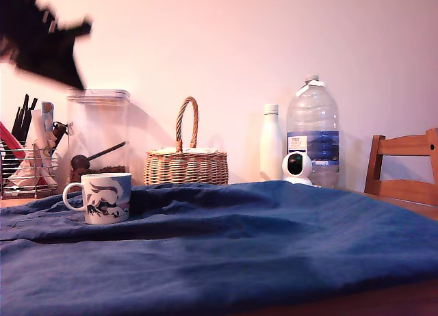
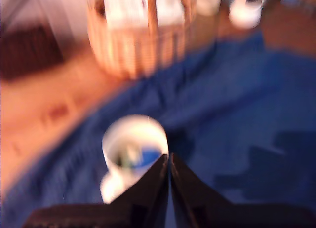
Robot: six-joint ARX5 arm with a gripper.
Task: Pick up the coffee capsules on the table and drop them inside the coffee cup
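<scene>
The white coffee cup with a blue and dark picture stands on the blue cloth of the table, at the exterior view's left. My gripper is a black motion-blurred shape high above it, in the top left corner. In the blurred wrist view the gripper is shut, its two dark fingers meeting at a point just beside the cup's rim. Inside the cup lie a blue shape and a pale shape, too blurred to name as coffee capsules. No capsule shows on the cloth.
Behind the cup stand a clear canister and a utensil rack. A wicker basket, a white bottle, a small white camera and a large water jug line the back. A wooden chair is at the right.
</scene>
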